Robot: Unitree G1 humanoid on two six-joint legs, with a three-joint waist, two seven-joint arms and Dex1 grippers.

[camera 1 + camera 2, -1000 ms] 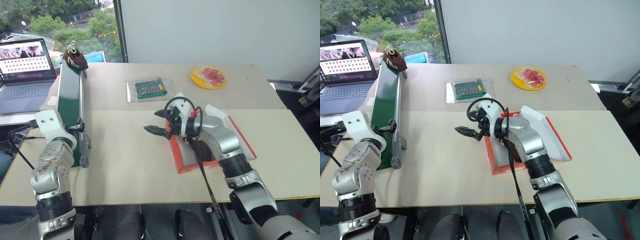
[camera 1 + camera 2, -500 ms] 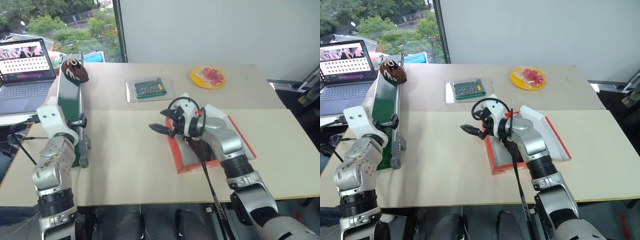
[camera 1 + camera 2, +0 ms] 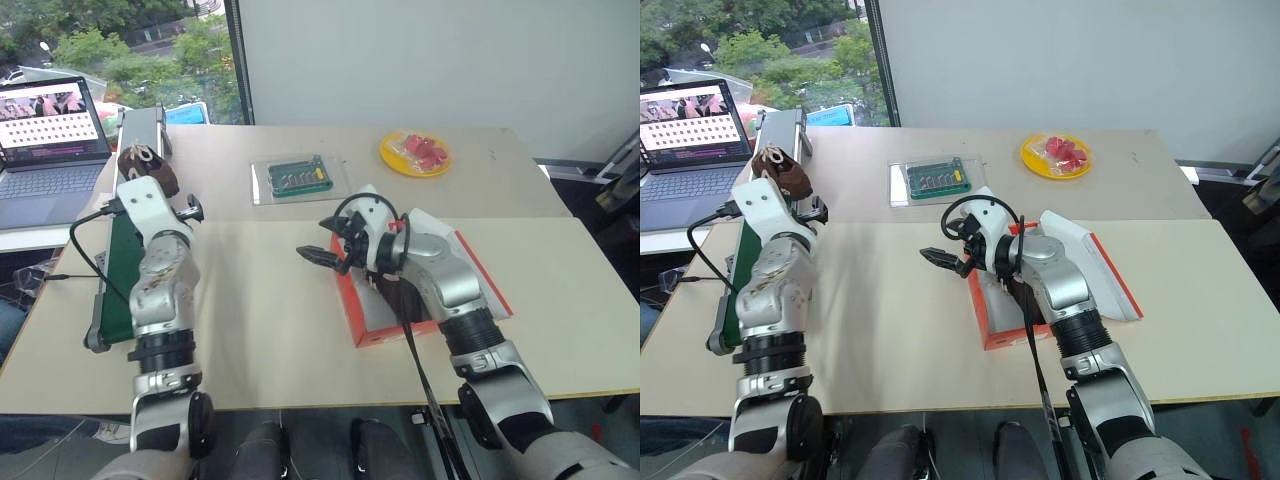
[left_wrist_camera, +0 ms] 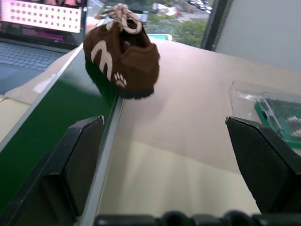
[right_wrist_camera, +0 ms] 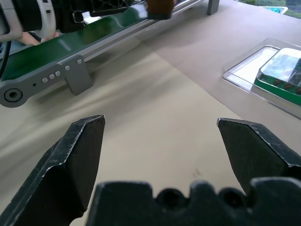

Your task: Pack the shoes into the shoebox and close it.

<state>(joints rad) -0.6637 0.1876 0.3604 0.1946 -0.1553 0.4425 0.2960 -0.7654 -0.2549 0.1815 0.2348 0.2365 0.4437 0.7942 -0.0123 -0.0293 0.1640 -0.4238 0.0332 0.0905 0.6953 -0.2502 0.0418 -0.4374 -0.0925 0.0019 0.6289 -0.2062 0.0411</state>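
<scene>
A pale beige bench [image 3: 260,330] fills the frame, with a grey wall above and a window with trees at upper left. At left, 1 brown shoe [image 4: 121,52] sits on a green conveyor [image 3: 118,270] beside a laptop [image 3: 50,150]. The left gripper [image 4: 169,165] gapes wide before it. The right gripper [image 3: 322,255] is wide, empty. The right arm partly hides the red shoebox [image 3: 375,325] at centre.

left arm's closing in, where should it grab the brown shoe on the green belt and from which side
Grip the shoe across its sides, mid-body below the white laces. It sits upright at the belt's edge facing the open left end effector, so a level approach from the near side, fingers straddling it, looks best.
</scene>
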